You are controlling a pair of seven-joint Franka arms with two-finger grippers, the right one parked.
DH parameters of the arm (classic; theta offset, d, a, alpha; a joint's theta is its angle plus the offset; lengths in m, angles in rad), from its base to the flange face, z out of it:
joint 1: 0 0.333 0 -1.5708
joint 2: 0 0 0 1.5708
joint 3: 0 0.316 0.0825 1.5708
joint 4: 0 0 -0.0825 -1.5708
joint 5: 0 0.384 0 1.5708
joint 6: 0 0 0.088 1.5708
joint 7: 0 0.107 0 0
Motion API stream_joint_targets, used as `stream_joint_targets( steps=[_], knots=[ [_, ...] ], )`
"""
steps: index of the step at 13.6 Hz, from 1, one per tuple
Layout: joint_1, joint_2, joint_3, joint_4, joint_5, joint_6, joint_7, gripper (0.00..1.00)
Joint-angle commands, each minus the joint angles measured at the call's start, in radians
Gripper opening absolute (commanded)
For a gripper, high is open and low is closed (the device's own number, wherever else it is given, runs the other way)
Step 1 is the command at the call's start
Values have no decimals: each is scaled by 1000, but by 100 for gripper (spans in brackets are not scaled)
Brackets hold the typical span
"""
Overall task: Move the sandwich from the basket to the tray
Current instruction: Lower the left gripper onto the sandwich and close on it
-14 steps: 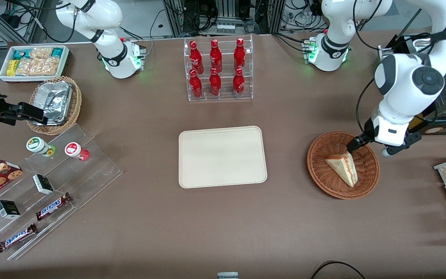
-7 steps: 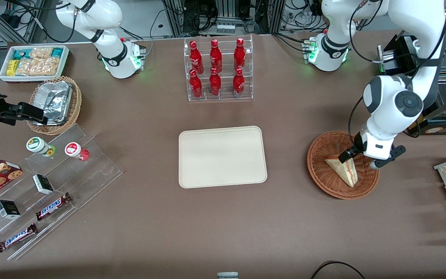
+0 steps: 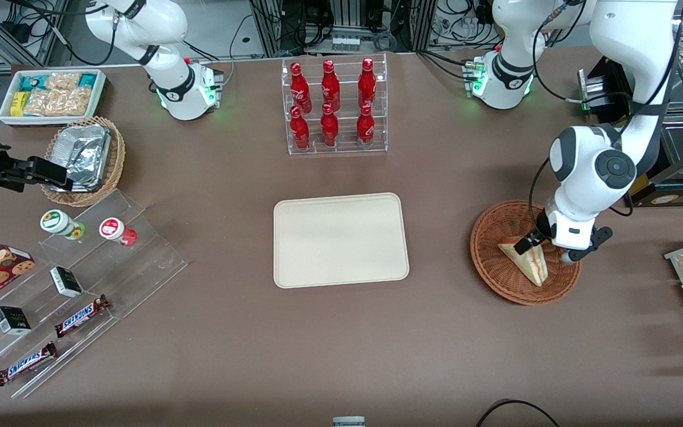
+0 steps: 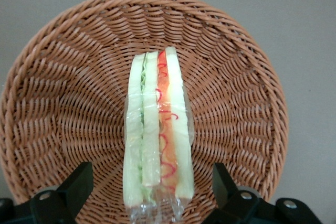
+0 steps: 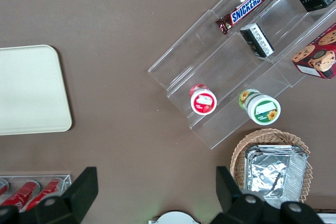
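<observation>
Step in hand: the grasp approach, pick not yet made. The gripper [image 4: 149,195] hangs low over the basket [image 3: 495,273], at the wide end of the sandwich [image 3: 528,261]. The wrist view shows the fingers [image 4: 71,190] spread wide, one on each side of the wedge and clear of the bread (nothing pinched).

The sandwich lies in the basket, cut edge up toward the wrist camera, green and red-orange layers visible, a clear wrap around it. The basket sits toward the working arm's end of the table. The tray [image 3: 294,273] sits mid-table, well apart from the basket, nothing on it.

Next move, as a judgement: drop a little more so the pads bracket the two bread faces, then close across the thickness of the wedge. The grip should be gentle, since soft bread in a slick wrap may squash or slip. Then lift straight up to clear the basket rim before carrying it over to the tray.
</observation>
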Motion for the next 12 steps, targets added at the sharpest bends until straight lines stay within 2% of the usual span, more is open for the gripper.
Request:
stream_joint_targets(
  steps=[1,2,3,4,5,6,7,12],
  knots=[
    [-1,24,-1,-5,1,39,-23,100],
    [-1,36,0,-5,1,48,-23,100],
    [-1,42,0,-4,1,53,-23,91],
    [-1,44,-1,-4,1,51,-23,65],
    [-1,44,0,-2,1,50,-23,33],
    [-1,42,0,-1,1,45,-20,7],
    [-1,42,0,1,3,42,-18,0],
    [-16,-8,-1,9,20,-1,-5,0]
  ],
)
